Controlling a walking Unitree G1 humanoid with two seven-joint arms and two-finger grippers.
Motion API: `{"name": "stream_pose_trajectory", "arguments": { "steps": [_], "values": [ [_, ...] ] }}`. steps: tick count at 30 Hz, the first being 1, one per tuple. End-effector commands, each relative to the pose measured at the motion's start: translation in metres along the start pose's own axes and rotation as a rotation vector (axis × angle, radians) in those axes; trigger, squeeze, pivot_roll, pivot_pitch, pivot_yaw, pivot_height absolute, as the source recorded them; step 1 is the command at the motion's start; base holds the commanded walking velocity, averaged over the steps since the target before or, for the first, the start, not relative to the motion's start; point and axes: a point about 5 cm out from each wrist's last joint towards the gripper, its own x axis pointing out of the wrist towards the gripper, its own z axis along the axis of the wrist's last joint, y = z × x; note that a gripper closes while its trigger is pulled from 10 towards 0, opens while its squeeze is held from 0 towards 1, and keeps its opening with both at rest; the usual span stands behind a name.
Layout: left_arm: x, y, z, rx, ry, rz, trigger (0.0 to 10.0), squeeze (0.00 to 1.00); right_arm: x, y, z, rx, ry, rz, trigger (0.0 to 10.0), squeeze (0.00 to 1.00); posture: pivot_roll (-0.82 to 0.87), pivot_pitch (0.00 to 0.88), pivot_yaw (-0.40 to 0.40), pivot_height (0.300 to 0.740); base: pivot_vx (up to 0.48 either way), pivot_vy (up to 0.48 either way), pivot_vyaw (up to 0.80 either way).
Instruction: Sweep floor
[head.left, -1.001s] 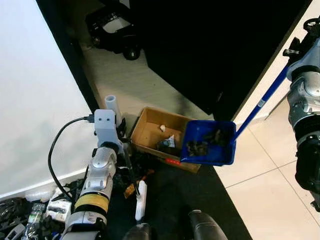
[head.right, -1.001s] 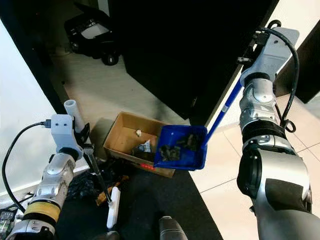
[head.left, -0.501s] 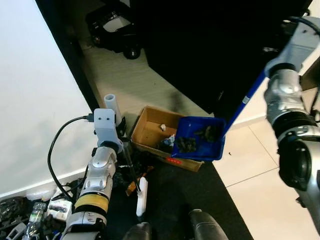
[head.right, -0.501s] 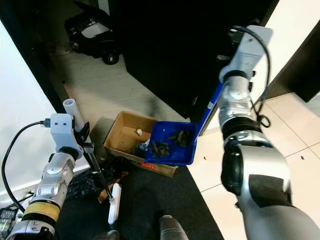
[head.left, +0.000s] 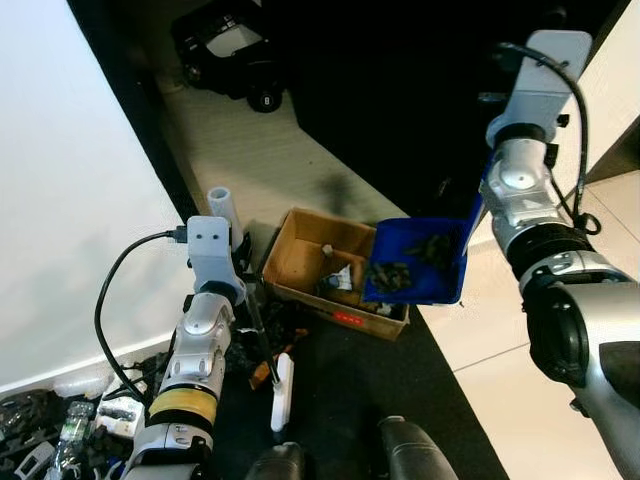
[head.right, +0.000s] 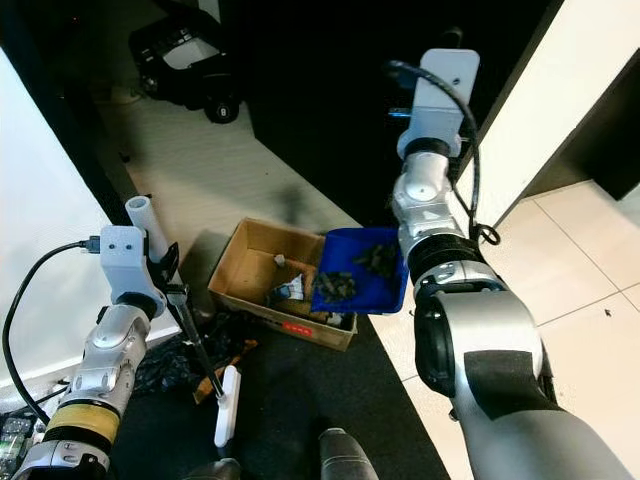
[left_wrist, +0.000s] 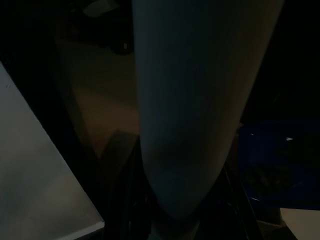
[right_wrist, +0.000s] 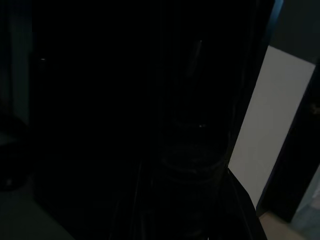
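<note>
Blue dustpan (head.left: 418, 262): hard plastic, a shallow tray with raised walls, hanging over the right end of the box (head.left: 305, 255) and tipped toward it; we see dark crumbly debris (head.left: 395, 272) bunched at its lower left edge.
Key relation: the box lies left of and below the pan's low lip, so we judge the coming move to be more tilt to the left, letting the load slide into the box and not onto the floor.
Pan handle: blue, thin, running up and right from the pan toward our right wrist; that line is the pan's long axis.
Right gripper: it is raised far and right above the pan; the head views give us the silver wrist (head.left: 523, 175) and its white camera block, and the wrist view is too dark, so we cannot tell how the fingers stand, though we judge that this arm carries the pan.
Left gripper (head.left: 240, 262): near and left of the box, closed round a pale broom handle (head.left: 221, 208), a smooth upright tube; a thin dark rod runs down from it to a white head (head.left: 281, 391) on the dark floor.
Box: brown cardboard, open-topped, oblong, its long side running from far left to near right; scraps already lie inside.
Nearer arm: our left is closer to the box, but our right has the load.
Floor: dark mat near us, pale boards beyond the box, glossy tiles on the right.
Risk: we think debris may spill past the near wall of the box.
</note>
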Motion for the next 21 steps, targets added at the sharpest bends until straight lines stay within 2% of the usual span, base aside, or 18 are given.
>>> {"name": "stream_pose_trajectory", "arguments": {
  "steps": [1,8,14,21],
  "values": [
    [-0.002,-0.001,0.002,0.005,-0.012,-0.004,10.0,0.00,0.001,0.006,0.011,-0.009,-0.070,0.001,10.0,0.00,0.01,0.136,-0.049,0.740,0.000,0.000,0.00],
    [-0.002,-0.001,0.002,0.005,-0.012,-0.001,10.0,0.00,-0.005,0.018,0.012,-0.046,-0.106,0.007,10.0,0.00,0.01,0.135,-0.051,0.740,0.000,0.000,0.00],
    [-0.002,-0.001,0.002,0.004,-0.013,0.004,10.0,0.00,-0.018,0.046,0.022,-0.103,-0.229,0.096,10.0,0.00,0.01,0.135,-0.056,0.740,0.000,0.000,0.00],
    [-0.003,0.001,0.001,0.003,-0.013,0.011,10.0,0.00,-0.026,0.060,0.026,-0.110,-0.280,0.153,10.0,0.00,0.01,0.134,-0.063,0.740,0.000,0.000,0.00]
  ]
}}
